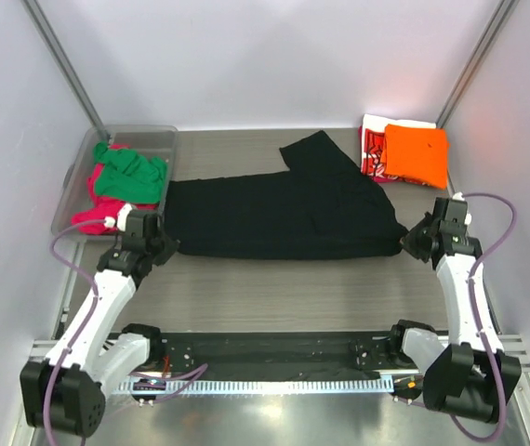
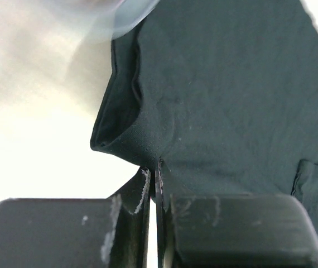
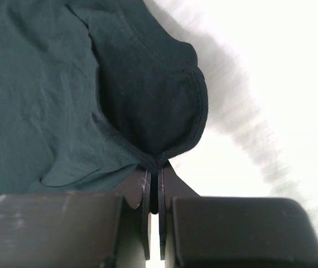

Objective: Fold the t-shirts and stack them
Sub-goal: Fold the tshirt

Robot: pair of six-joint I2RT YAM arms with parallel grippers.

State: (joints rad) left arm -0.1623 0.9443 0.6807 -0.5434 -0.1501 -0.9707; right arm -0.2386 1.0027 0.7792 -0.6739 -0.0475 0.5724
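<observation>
high and behind, looking down over the whole bench (image 1: 274, 288); wrist views close above opposite edges of the black t-shirt (image 1: 284, 218).

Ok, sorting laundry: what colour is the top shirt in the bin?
The top shirt is green; best in the top view.

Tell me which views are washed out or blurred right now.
Left wrist: table blown out white, clear bin a blur up top, black t-shirt sharp. Right wrist: table overexposed too, soft shadow beside the shirt. Top external: evenly lit.
</observation>
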